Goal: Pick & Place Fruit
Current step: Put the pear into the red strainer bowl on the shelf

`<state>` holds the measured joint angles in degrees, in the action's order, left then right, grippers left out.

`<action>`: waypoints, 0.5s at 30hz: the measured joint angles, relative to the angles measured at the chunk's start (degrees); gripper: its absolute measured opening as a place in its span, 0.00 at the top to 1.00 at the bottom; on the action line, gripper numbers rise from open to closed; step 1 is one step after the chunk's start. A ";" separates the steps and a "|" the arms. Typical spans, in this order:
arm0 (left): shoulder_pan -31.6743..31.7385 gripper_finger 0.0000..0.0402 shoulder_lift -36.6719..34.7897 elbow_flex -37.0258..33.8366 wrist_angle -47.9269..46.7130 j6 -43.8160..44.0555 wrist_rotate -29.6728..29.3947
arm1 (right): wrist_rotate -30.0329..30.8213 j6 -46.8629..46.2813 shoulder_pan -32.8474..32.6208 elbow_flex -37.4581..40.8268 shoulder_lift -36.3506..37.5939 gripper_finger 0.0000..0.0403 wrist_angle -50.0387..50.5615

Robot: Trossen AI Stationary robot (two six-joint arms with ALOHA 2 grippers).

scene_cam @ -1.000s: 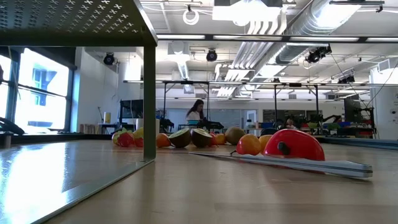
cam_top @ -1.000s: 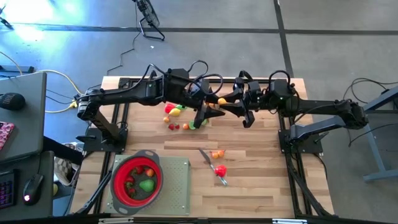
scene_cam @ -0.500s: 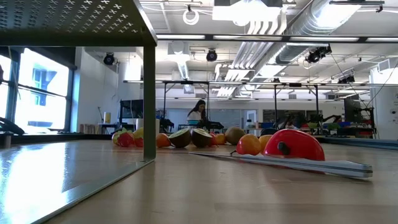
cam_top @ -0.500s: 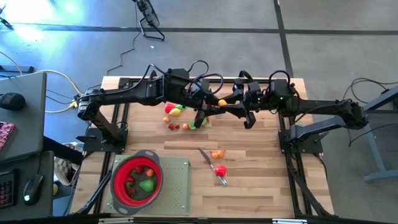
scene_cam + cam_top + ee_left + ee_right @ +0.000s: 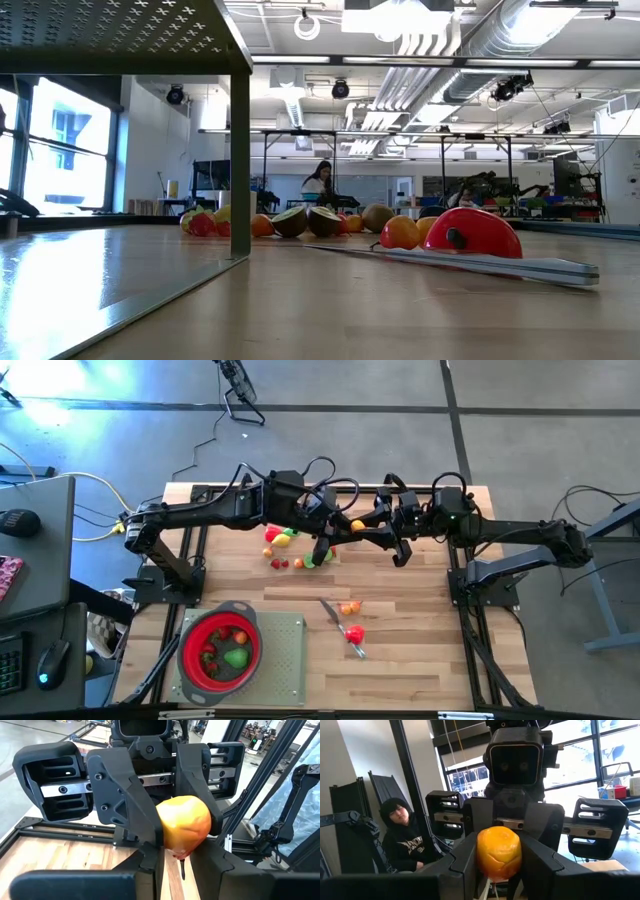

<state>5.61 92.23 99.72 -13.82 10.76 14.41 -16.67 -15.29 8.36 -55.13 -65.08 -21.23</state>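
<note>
Our left hand (image 5: 345, 530) just closed in on the orange fruit (image 5: 357, 524) our right hand (image 5: 368, 526) grips, upper middle of the high view above the table (image 5: 420, 660). Both hands pinch it now, so we're mid-handover.

A robotics lab or industrial workshop hall. The low view looks across the wooden bench (image 5: 300, 300) into a large open room with exposed silver ventilation ducts (image 5: 500, 40), pipes and cable runs under a high ceiling, tall windows (image 5: 60, 140) and metal frame rigs (image 5: 470, 170) farther back, where a seated person (image 5: 318, 182) works. From above, the bench (image 5: 420, 650) stands on a grey concrete floor (image 5: 520, 420) with loose cables (image 5: 200, 450); a desk with a computer mouse (image 5: 52, 658) sits beside it. Another person in a dark hoodie (image 5: 402, 840) sits near black stands.
</note>
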 joint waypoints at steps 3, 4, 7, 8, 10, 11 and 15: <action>0.00 0.82 0.00 0.00 -0.02 0.02 -0.02 | -0.18 0.02 0.00 0.00 -0.01 0.73 0.01; 0.00 0.82 0.00 0.00 -0.02 0.02 -0.02 | -0.27 0.02 0.00 0.02 -0.02 0.72 0.02; 0.00 0.82 0.00 0.00 -0.02 0.02 -0.04 | -0.37 0.04 0.00 0.02 -0.04 0.72 0.02; 0.00 0.82 0.00 0.00 -0.02 0.02 -0.04 | -0.39 0.04 0.00 0.02 -0.04 0.72 0.02; 0.00 0.82 -0.02 0.00 -0.02 0.04 -0.04 | -0.39 0.07 0.00 0.02 -0.04 0.72 0.02; 0.00 0.82 -0.02 0.00 -0.02 0.04 -0.04 | -0.39 0.07 0.00 0.02 -0.04 0.72 0.02; 0.00 0.82 -0.02 0.00 -0.02 0.04 -0.04 | -0.39 0.12 0.00 0.07 -0.04 0.70 -0.01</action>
<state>5.61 92.20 99.72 -13.85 10.81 14.37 -17.06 -15.17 8.36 -55.07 -65.12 -21.24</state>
